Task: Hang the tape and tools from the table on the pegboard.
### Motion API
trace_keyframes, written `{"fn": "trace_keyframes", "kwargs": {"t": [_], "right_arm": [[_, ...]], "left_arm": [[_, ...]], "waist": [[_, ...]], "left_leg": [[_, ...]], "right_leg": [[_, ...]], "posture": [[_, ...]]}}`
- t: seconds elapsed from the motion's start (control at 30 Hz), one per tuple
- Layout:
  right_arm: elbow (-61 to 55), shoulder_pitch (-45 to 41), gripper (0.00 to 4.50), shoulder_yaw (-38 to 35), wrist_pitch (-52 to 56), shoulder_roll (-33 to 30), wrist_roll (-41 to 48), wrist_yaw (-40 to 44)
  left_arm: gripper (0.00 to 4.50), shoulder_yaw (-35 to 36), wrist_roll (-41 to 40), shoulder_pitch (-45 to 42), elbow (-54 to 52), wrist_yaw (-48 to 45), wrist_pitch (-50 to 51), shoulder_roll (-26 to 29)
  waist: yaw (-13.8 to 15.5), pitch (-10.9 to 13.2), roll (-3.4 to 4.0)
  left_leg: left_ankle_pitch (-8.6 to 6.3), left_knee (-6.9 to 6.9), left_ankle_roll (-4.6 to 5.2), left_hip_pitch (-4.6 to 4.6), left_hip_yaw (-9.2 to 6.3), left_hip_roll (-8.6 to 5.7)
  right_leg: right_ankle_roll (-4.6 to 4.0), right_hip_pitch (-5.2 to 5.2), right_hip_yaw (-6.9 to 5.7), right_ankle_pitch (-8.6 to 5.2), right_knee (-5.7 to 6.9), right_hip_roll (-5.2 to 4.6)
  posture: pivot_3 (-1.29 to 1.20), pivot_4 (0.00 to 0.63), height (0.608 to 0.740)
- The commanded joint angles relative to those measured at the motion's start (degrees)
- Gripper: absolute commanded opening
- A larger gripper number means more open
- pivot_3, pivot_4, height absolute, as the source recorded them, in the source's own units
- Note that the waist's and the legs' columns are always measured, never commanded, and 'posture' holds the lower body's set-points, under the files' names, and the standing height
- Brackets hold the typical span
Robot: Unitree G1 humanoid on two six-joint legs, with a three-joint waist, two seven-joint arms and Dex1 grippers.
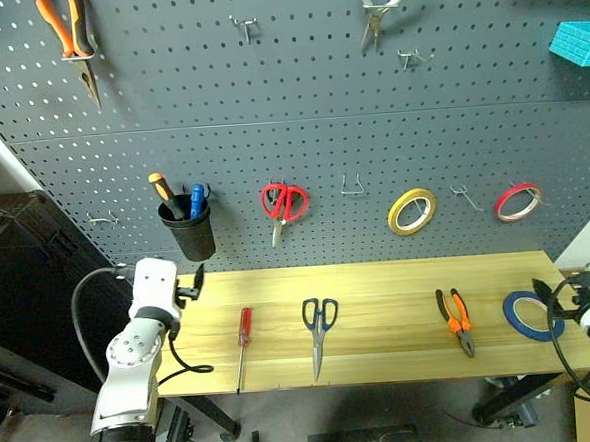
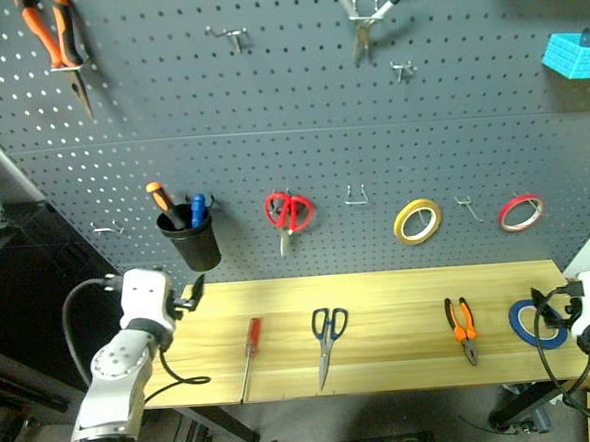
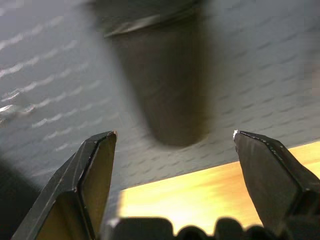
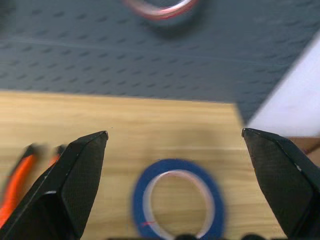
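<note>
On the light wooden table (image 1: 379,281) lie, from left to right, the red-handled screwdriver (image 1: 244,334), the blue-handled scissors (image 1: 318,325), the orange-and-black pliers (image 1: 455,316) and the blue tape (image 1: 526,315). Behind them rises the dark grey pegboard (image 1: 319,129). My right gripper (image 4: 175,132) is open at the table's right end, just short of the blue tape (image 4: 176,200), which lies flat below its spread fingers. At the table's left end my left gripper (image 3: 175,134) is open and empty, pointing at the black cup (image 3: 165,85) on the board.
The pegboard carries a black cup (image 1: 188,228) with two screwdrivers, red scissors (image 1: 285,202), a yellow tape ring (image 1: 412,211), a red tape ring (image 1: 516,201), orange pliers (image 1: 73,34), grey pliers (image 1: 377,6) and a blue bin (image 1: 577,41). A bare hook (image 1: 351,187) hangs between scissors and yellow ring.
</note>
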Motion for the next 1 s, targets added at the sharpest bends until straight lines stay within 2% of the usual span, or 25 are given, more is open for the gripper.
{"fn": "trace_keyframes", "kwargs": {"t": [0.03, 0.2, 0.3, 0.37, 0.43, 0.5, 0.73, 1.0], "right_arm": [[-5.5, -0.2, 4.50, 1.3, 6.5, -0.7, 0.4, 0.3], [-5.7, -3.2, 4.50, 3.5, 13.4, -1.2, -0.4, 0.3], [0.7, -8.8, 4.50, 6.1, 15.3, -1.9, -1.1, 3.0], [3.1, -10.7, 4.50, 7.1, 15.2, -2.1, -2.0, 3.5], [8.0, -14.6, 4.50, 9.0, 14.4, -2.4, -4.0, 3.0], [14.5, -19.0, 4.50, 10.8, 12.8, -2.6, -6.3, 2.5], [30.1, -28.2, 4.50, 13.1, 10.3, -2.2, -9.3, 3.0], [44.6, -36.2, 4.50, 14.6, 9.0, -0.7, -11.1, 3.5]], "left_arm": [[3.99, -5.8, -1.6, -0.1, -8.5, -6.3, 5.1, 0.8], [3.99, -10.2, -1.3, -2.4, -11.5, -11.7, 8.2, 2.6], [3.99, -15.2, 0.0, -5.7, -13.0, -15.7, 10.2, 3.8], [3.99, -16.3, 0.1, -6.6, -13.6, -16.7, 11.1, 4.1], [3.99, -17.0, -1.0, -7.6, -16.3, -18.0, 13.9, 4.4], [3.99, -18.5, -1.2, -8.5, -18.9, -19.1, 16.5, 4.5], [3.99, -19.3, -2.5, -9.3, -24.9, -19.5, 22.5, 4.2], [3.99, -19.9, -3.2, -9.0, -27.1, -20.1, 24.5, 4.4]], "waist": [[-0.1, 0.2, -0.01], [-0.4, 1.2, 0.07], [-0.9, 2.8, 0.19], [-1.5, 3.4, 0.17], [-1.7, 4.2, 0.10], [-1.8, 5.2, 0.05], [-1.8, 8.3, -0.04], [-1.7, 10.8, -0.37]], "left_leg": [[0.00, 0.00, 0.00, 0.00, 0.03, 0.00], [-0.11, -0.01, 0.14, -0.01, 0.07, 0.08], [-0.13, 0.02, 0.18, 0.02, 0.23, 0.13], [-0.13, 0.07, 0.20, 0.00, 0.29, 0.13], [-0.13, 0.03, 0.19, -0.12, 0.28, 0.16], [-0.17, 0.02, 0.21, -0.21, 0.42, 0.25], [-0.22, 0.04, 0.19, -1.07, 0.96, 0.37], [-0.27, 0.02, 0.16, -1.09, 1.38, 0.58]], "right_leg": [[0.00, 0.00, 0.02, 0.00, 0.00, 0.00], [0.00, 0.01, 0.01, 0.00, -0.03, 0.02], [0.00, 0.08, 0.05, 0.01, -0.03, 0.02], [0.00, 0.15, 0.08, 0.06, -0.03, 0.01], [-0.01, 0.14, 0.04, 0.07, -0.02, 0.01], [-0.02, 0.04, 0.02, 0.07, -0.03, 0.00], [-0.04, -0.93, 0.18, 0.08, 0.03, -0.03], [-0.11, -1.19, 0.03, 0.14, 0.10, -0.07]], "posture": [[-0.23, 0.036, 0.740], [-0.27, 0.089, 0.740], [-0.28, 0.124, 0.740], [-0.28, 0.124, 0.740], [-0.27, 0.177, 0.740], [-0.26, 0.193, 0.740], [-0.22, 0.243, 0.740], [-0.20, 0.264, 0.740]]}}
